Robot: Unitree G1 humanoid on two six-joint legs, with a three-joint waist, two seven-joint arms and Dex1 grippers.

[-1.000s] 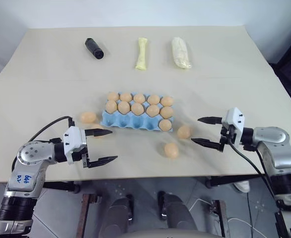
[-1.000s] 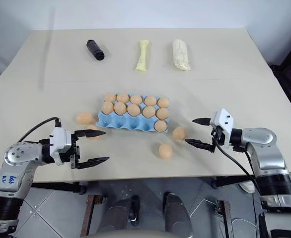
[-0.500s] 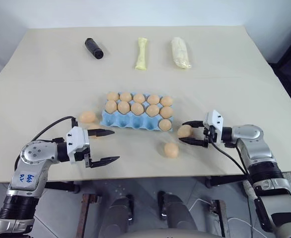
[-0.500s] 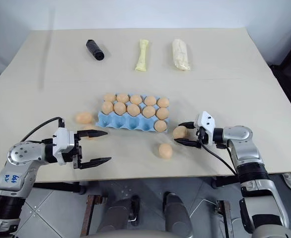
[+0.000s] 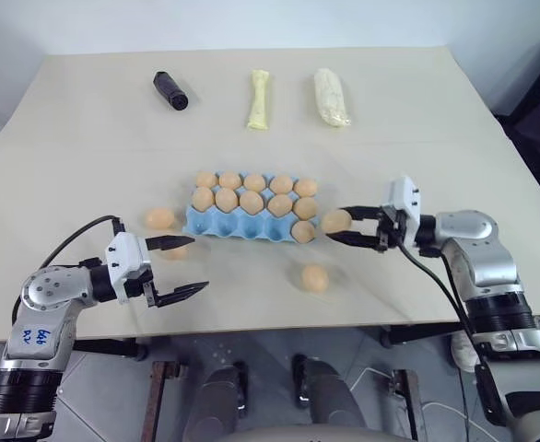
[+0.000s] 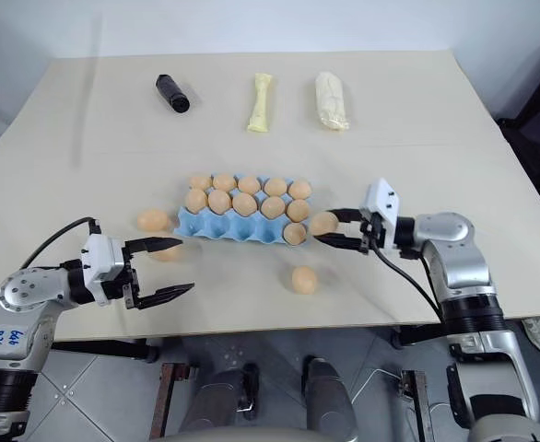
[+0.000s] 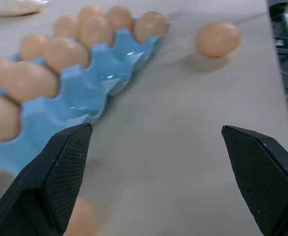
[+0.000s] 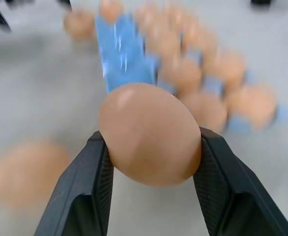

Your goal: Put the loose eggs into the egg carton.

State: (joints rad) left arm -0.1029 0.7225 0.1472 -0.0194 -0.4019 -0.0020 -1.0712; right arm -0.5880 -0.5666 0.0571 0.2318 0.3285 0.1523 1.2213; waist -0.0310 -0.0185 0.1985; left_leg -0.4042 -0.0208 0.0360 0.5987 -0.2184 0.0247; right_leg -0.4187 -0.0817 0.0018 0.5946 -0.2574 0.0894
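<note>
In the middle of the tabletop sits the carton point(image 5: 242, 224), and most of your job is already done. Its back row and middle row are both full. The front row holds a single egg, in the cup at the right end. The other four front cups are empty.

Your right gripper point(image 5: 337, 222) has its fingers clamped on an egg point(image 8: 150, 133), one finger on each side. It holds the egg just off the carton's right end, beside that lone front-row egg, and it looks clear of the tabletop. I'd judge this the carry step. The nearest free cup is one place in from the right end, so the egg has to pass over the filled cup to reach it.

Three more eggs lie loose:
- The left egg point(image 5: 159, 218) is just off the carton's left end.
- The second egg point(image 6: 166, 250) is by the carton's front left corner, partly behind a finger of your left gripper point(image 5: 194, 263).
- The third egg point(image 5: 314, 278) lies between the carton's right half and the near edge.

The left gripper's fingers stand wide apart and hold nothing. It hovers near the near edge, left of the carton.

Four eggs remain for four empty cups, so the count works out.
</note>
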